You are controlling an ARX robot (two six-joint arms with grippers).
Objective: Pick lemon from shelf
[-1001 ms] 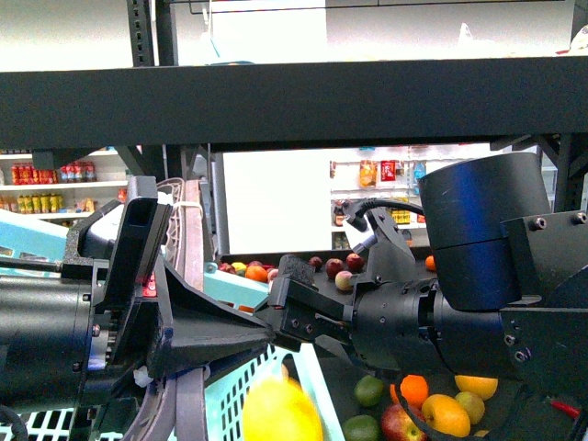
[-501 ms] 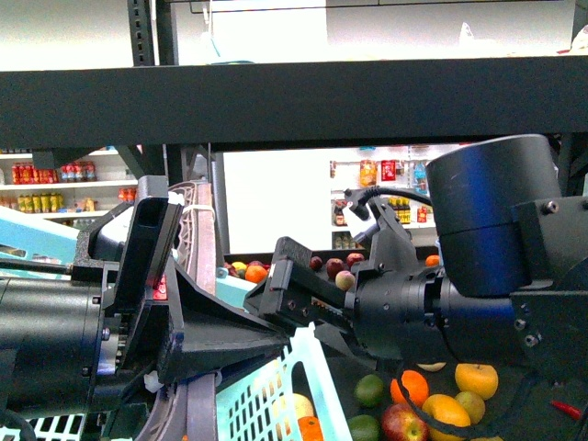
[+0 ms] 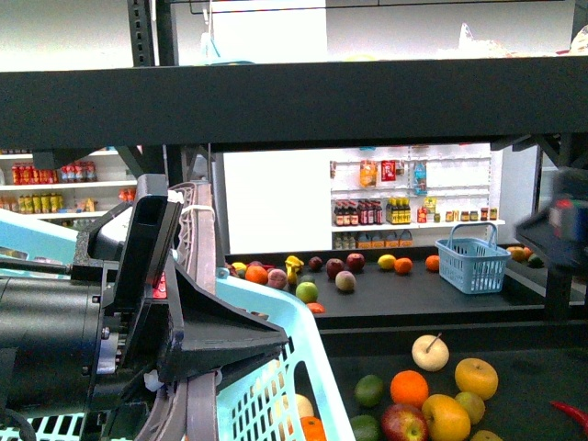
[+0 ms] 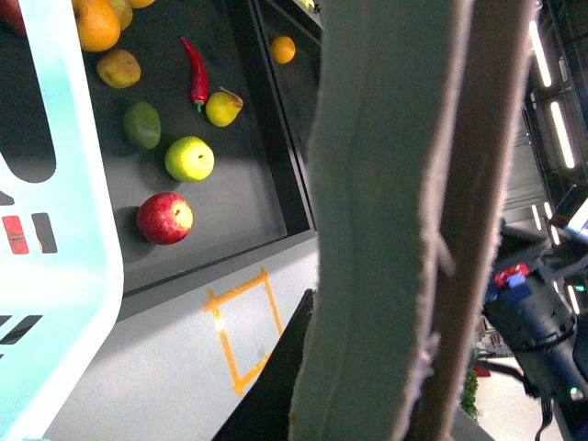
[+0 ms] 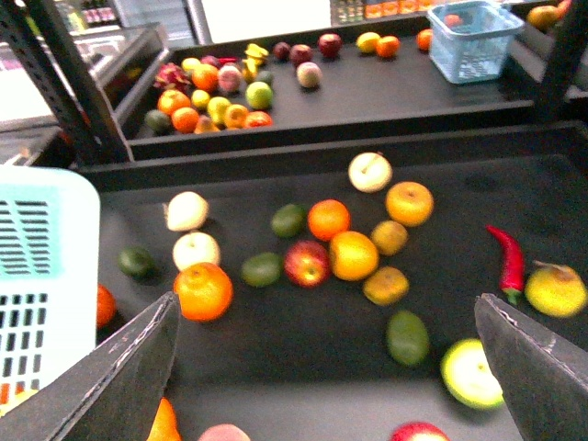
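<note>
My left gripper (image 3: 197, 354) is shut on the grey strap handle (image 4: 395, 230) of a light-blue basket (image 3: 276, 367), held in front of the black shelf (image 3: 367, 96). Through the basket's mesh a pale yellow fruit (image 3: 292, 405), apparently the lemon, lies beside an orange. My right gripper (image 5: 331, 377) is open and empty, hovering over the shelf's near tier (image 5: 303, 363) among loose fruit. In the front view that arm shows only as a blur (image 3: 560, 230) at the right edge. Another lemon (image 5: 368, 40) sits on the far tier.
Oranges, apples, limes and a red chili (image 5: 506, 257) lie scattered on the near tier. A small blue basket (image 3: 471, 264) stands on the far tier. White shelving with bottles (image 3: 386, 211) is behind. An orange tape square (image 4: 243, 335) marks the floor.
The right arm, which stood over the basket with a yellow lemon below its fingers, has swung away to the right. The lemon now lies in the basket.
</note>
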